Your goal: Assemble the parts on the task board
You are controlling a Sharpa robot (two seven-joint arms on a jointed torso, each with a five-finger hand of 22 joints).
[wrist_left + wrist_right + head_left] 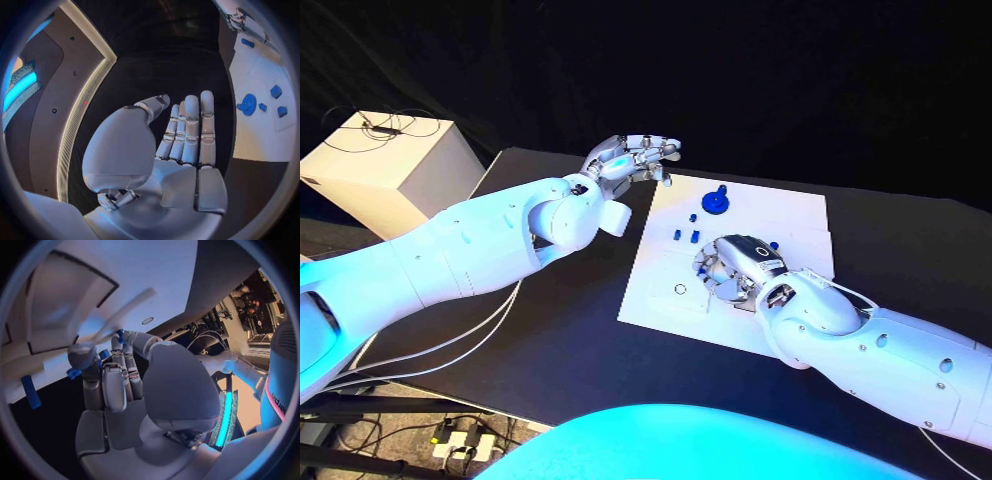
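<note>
The white task board (783,215) lies in the middle of the black table. A round blue part (715,201) stands near its far edge, with small blue parts (685,236) just in front of it. My left hand (635,158) hovers above the board's far left corner, fingers stretched out and holding nothing; its wrist view shows the round part (248,105) and small parts (275,91) on the board (256,140). My right hand (733,265) is curled down over the board's middle. In the right wrist view its thumb and fingers (115,375) pinch a small blue part (74,373); another blue part (29,391) lies on the board.
A white box (387,160) with a cable on top stands off the table's far left corner. Loose cables (452,350) hang along the table's left edge.
</note>
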